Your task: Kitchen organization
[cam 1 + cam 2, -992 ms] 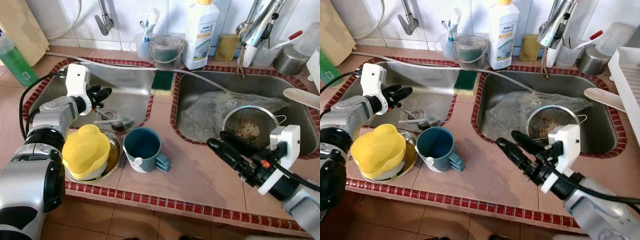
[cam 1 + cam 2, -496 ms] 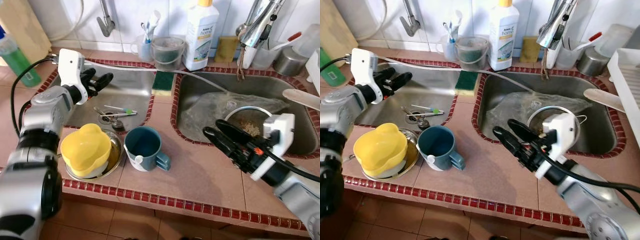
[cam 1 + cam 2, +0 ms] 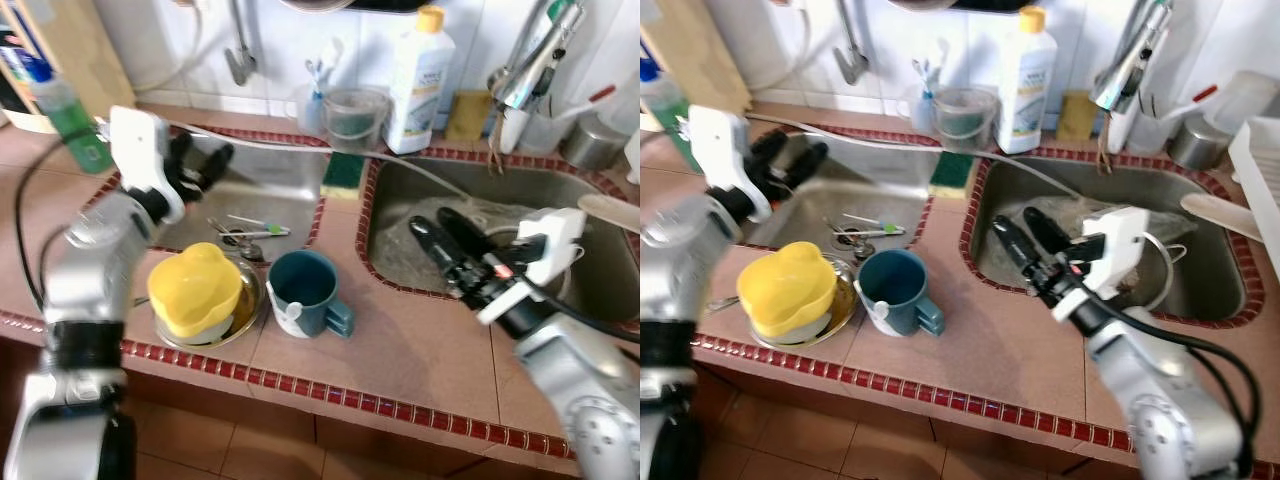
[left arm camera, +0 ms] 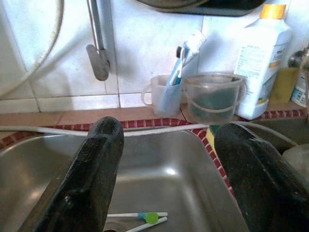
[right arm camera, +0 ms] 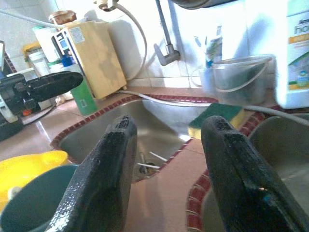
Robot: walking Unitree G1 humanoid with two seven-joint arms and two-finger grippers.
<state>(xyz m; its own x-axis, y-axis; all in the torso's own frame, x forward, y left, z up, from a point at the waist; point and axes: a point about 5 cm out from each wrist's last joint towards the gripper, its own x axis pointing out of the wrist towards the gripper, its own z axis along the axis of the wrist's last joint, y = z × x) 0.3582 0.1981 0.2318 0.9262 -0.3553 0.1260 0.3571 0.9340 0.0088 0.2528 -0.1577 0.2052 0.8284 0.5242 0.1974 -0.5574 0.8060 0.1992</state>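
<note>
Teal mug [image 3: 300,290] is sitting on the tiled counter [image 3: 400,345] between the two sinks, toward the front edge, handle pointing at our right side. Just beside it, nearer the counter's left end, a yellow lid-like piece [image 3: 195,290] is resting in a steel bowl [image 3: 245,305]. We're holding the right gripper [image 3: 440,235] w/ fingers apart and nothing btwn them, hovering over the right sink's [image 3: 600,290] near-left corner; the mug lies to its left and toward the front edge. Left gripper [image 3: 205,165] is also spread wide and empty, over the left sink's [image 3: 290,190] left rim, w/ utensils [image 3: 250,230] lying by the drain. Judging by the handle's direction, the right arm is prob better placed for the mug.
</note>
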